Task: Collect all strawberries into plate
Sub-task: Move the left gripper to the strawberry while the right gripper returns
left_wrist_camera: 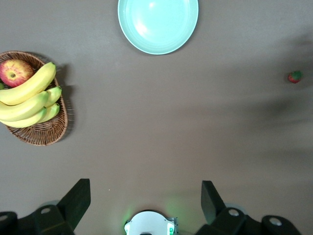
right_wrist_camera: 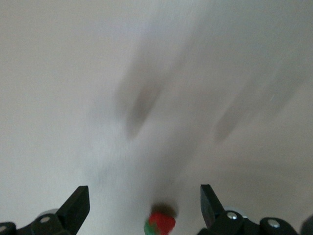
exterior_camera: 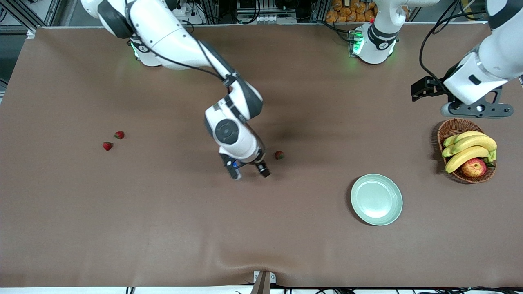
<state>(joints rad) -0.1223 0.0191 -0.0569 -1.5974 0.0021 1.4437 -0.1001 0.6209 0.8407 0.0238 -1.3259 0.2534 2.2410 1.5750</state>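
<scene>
Front view shows the plate (exterior_camera: pixel 376 199) bare, so by my reading nothing is collected yet and all three strawberries are left. One strawberry (exterior_camera: pixel 279 155) lies on the table mid-way along it, just beside the right gripper (exterior_camera: pixel 249 172), which is low over the cloth with its fingers apart and nothing between them. The right wrist view shows that same berry (right_wrist_camera: pixel 160 223) on the cloth between the spread fingers, loose rather than gripped. The other two strawberries (exterior_camera: pixel 113 140) lie close together toward the right arm's end of the table, well apart from the plate. The left gripper (exterior_camera: pixel 425 90) waits in the air near the basket (exterior_camera: pixel 449 130) of bananas and an apple, its fingers spread wide and empty. The plate sits nearer the front camera than the mid-table berry, toward the left arm's end.
</scene>
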